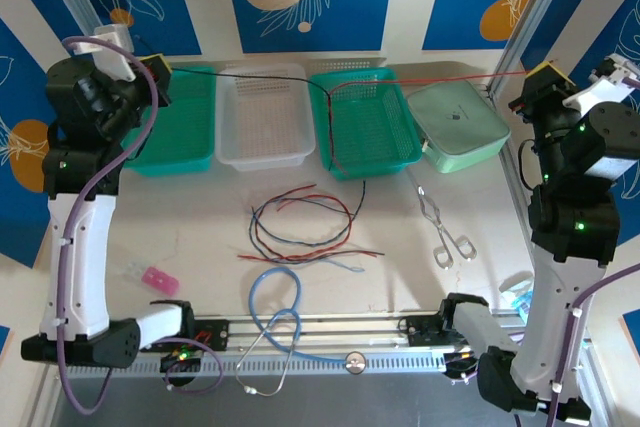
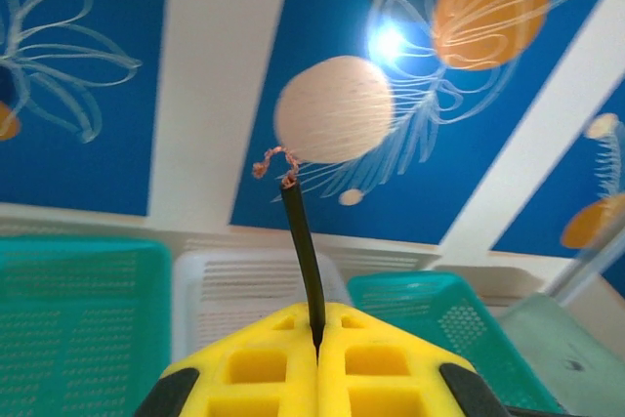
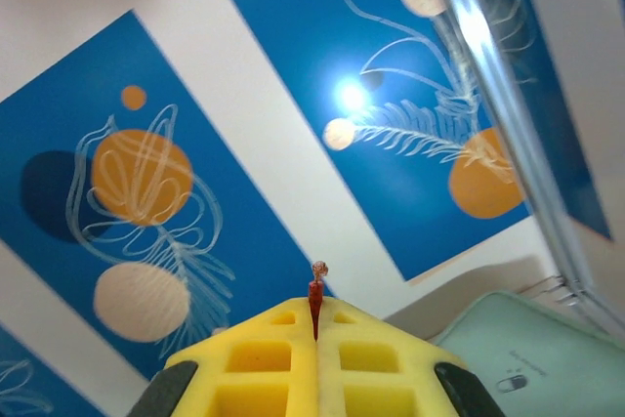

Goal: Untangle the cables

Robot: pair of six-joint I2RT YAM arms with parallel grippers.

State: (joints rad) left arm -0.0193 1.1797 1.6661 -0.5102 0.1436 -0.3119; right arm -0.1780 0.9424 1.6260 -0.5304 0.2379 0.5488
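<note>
I have both pincers closed on a wire end. The left pincer (image 2: 315, 339), up and to the left of the white basket (image 1: 262, 154), is clamped on the black cable (image 2: 301, 241), whose frayed copper tip pokes out past the yellow pads. The right pincer (image 3: 314, 327), far to the right of that basket, grips the red cable (image 3: 314, 292) just short of its tip.

From above, both wires run taut. They meet at the far-left corner of the green basket (image 1: 380, 164), just right of the white one, then drop along its left side toward the counter (image 1: 180, 232). The rest of the cables (image 1: 300, 222) lie in a loose coil in front of the white basket (red, black and bluish strands crossing one another).

As I read it, the step is drawing these two apart from each other. I'd spread the arms slowly and level, raising them enough for the wires to clear the green basket's rim, where they look liable to snag. If the two drag as a lump, I'd ease off rather than tug, since grips this near the tips could slip.
</note>
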